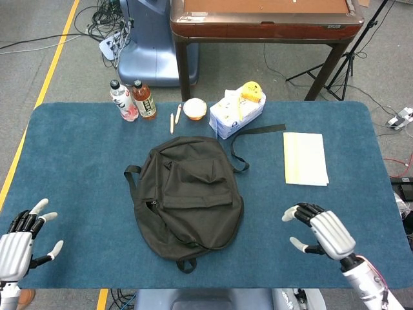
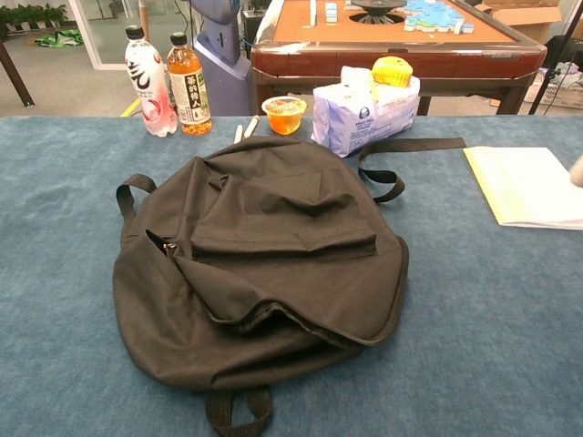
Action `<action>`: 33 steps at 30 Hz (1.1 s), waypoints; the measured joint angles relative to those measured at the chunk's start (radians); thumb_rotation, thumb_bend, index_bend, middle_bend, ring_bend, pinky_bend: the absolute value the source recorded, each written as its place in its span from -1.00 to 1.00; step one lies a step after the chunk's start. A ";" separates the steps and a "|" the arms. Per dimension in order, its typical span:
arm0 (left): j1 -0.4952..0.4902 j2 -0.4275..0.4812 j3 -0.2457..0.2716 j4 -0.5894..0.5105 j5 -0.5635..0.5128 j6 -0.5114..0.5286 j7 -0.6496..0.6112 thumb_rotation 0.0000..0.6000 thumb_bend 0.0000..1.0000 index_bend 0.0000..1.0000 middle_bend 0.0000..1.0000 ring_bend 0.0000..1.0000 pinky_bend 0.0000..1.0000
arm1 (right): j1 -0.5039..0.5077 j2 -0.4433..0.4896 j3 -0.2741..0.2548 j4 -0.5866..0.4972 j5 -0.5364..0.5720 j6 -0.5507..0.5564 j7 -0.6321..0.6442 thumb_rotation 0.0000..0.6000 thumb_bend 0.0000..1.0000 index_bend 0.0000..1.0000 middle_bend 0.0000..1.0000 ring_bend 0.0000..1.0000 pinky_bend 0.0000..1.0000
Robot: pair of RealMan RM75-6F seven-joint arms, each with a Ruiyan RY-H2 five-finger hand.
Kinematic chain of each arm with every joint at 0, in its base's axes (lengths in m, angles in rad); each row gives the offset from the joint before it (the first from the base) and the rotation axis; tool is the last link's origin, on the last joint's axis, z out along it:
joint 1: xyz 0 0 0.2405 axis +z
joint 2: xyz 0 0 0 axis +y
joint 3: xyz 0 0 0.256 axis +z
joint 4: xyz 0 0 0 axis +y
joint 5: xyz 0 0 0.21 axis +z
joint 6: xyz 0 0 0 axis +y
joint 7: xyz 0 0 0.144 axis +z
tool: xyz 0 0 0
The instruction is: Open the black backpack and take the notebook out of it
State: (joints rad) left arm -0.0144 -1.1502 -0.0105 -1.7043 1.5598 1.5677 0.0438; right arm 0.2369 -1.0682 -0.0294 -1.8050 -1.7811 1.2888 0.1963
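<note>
right hand (image 1: 321,229) fingers spread, empty, beside backpack (image 1: 186,195); left hand (image 1: 19,234) spread, empty.

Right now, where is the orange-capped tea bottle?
In the head view, the orange-capped tea bottle stands at the table's far left, right beside the pink-labelled white bottle, left of the small orange jelly cup.

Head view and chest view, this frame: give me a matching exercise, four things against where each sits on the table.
Things:
1. black backpack
2. two bottles
3. right hand
4. left hand

Places:
A. near left corner
B. table's middle
C. far edge, left of the cup
D. near side, right of the backpack

Pairs: 1-B, 2-C, 3-D, 4-A
</note>
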 measured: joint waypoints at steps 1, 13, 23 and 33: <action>0.001 0.000 0.001 -0.001 0.001 0.001 0.000 1.00 -0.55 -0.44 -0.79 -0.73 -0.84 | 0.012 -0.006 -0.001 -0.005 -0.005 -0.018 -0.003 1.00 -0.53 -0.23 -0.36 -0.56 -0.32; 0.009 0.004 0.008 0.000 0.003 0.005 -0.009 1.00 -0.55 -0.44 -0.79 -0.73 -0.84 | 0.183 -0.135 0.026 -0.088 0.062 -0.292 -0.143 1.00 -1.00 -0.70 -0.77 -0.93 -0.66; 0.006 0.000 0.011 0.005 0.004 -0.005 -0.012 1.00 -0.55 -0.44 -0.79 -0.73 -0.84 | 0.305 -0.299 0.098 -0.072 0.235 -0.439 -0.263 1.00 -1.00 -0.73 -0.79 -0.95 -0.66; 0.002 -0.001 0.013 0.013 0.005 -0.014 -0.021 1.00 -0.55 -0.44 -0.79 -0.73 -0.84 | 0.408 -0.448 0.147 -0.003 0.376 -0.517 -0.351 1.00 -0.94 -0.73 -0.79 -0.95 -0.66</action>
State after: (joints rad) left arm -0.0120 -1.1514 0.0025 -1.6910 1.5651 1.5534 0.0231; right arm 0.6445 -1.5166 0.1175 -1.8079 -1.4051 0.7721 -0.1546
